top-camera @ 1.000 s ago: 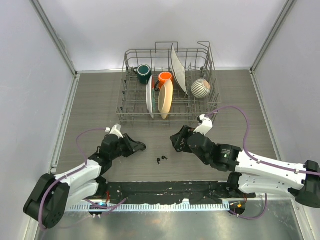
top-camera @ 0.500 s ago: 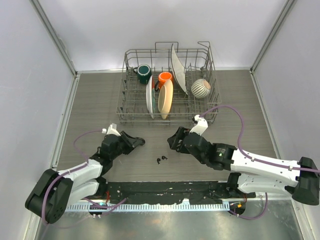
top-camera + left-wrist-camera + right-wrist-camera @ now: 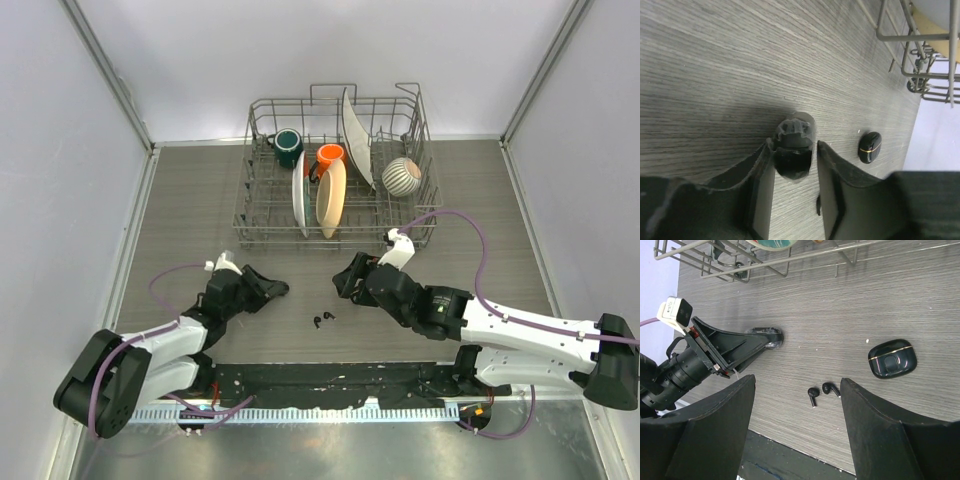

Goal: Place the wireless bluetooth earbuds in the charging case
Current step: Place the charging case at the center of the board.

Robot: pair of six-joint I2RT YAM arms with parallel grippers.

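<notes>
Table (image 3: 180, 200): grey wood-grain top, pale walls on three sides, both arms reaching in from the near edge.
Rack (image 3: 250, 205): wire dish rack at the back middle, holding a green mug (image 3: 288, 146), an orange mug (image 3: 331, 155), upright plates (image 3: 331, 198) and a striped bowl (image 3: 402, 176).
Earbuds (image 3: 813, 393): two tiny black ones lying side by side on the bare table, between the two grippers and nearer the front edge, touched by nothing.
Black case (image 3: 892, 359): rounded and glossy with a thin gold band, closed, flat on the table to the right of the earbuds and apart from them.
Left gripper (image 3: 278, 290): low at the table, left of the earbuds. Its fingers (image 3: 757, 190) stand tight on either side of a dark glossy object (image 3: 795, 137) resting on the wood, whose upper part is paler and ridged. Whether they press it or merely flank it, I cannot tell.
Right gripper (image 3: 797, 380): above the table on the right, fingers spread wide with nothing between them.
</notes>
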